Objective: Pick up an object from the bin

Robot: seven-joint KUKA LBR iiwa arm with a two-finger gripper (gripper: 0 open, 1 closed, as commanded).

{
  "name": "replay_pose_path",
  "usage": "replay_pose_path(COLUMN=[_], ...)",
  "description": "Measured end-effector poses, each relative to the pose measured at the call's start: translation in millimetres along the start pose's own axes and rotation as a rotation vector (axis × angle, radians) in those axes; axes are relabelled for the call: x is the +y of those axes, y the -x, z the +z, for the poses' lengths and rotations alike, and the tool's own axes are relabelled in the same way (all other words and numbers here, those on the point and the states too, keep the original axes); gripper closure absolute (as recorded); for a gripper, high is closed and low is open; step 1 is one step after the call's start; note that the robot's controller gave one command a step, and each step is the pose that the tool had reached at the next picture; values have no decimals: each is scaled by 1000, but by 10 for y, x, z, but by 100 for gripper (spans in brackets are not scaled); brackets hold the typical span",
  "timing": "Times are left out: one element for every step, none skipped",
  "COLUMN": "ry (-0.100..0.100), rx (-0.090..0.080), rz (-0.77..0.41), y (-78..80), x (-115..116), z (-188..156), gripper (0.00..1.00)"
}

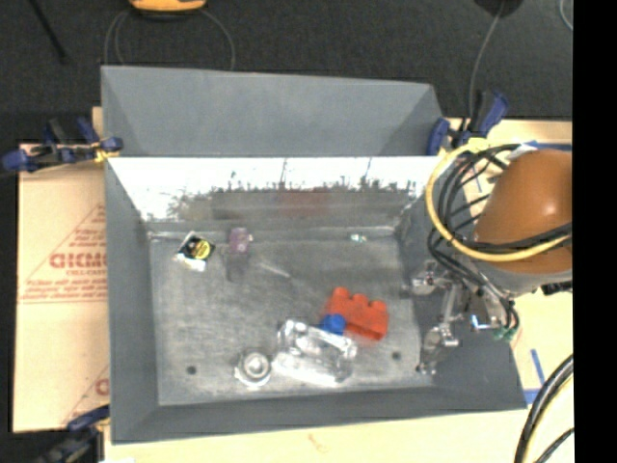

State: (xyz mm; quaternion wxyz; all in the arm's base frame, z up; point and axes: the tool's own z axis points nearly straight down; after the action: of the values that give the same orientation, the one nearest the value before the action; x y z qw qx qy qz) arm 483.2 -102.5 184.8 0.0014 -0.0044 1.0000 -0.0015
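Observation:
My gripper (pixel 426 321) hangs over the right edge of the bin floor, open, with nothing between its fingers. Nearest to it, a little to the left, lies a red toy brick (pixel 357 314) with studs on top. Against the brick's lower left side lies a crumpled clear plastic bottle (pixel 313 350) with a blue cap (pixel 333 324). The gripper touches neither of them.
A round clear lid (pixel 254 367) lies near the front wall, left of the bottle. At the back left are a small yellow, black and white thing (pixel 194 250) and a small purple piece (pixel 238 241). The arm with its orange cover and cables stands over the bin's right wall.

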Motion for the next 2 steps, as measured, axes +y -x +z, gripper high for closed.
replay_pose_path(ry=[6,6], rx=[-2,-5], rz=[173,203], y=[456,497], x=[635,566], z=[435,734], gripper=[0,0])
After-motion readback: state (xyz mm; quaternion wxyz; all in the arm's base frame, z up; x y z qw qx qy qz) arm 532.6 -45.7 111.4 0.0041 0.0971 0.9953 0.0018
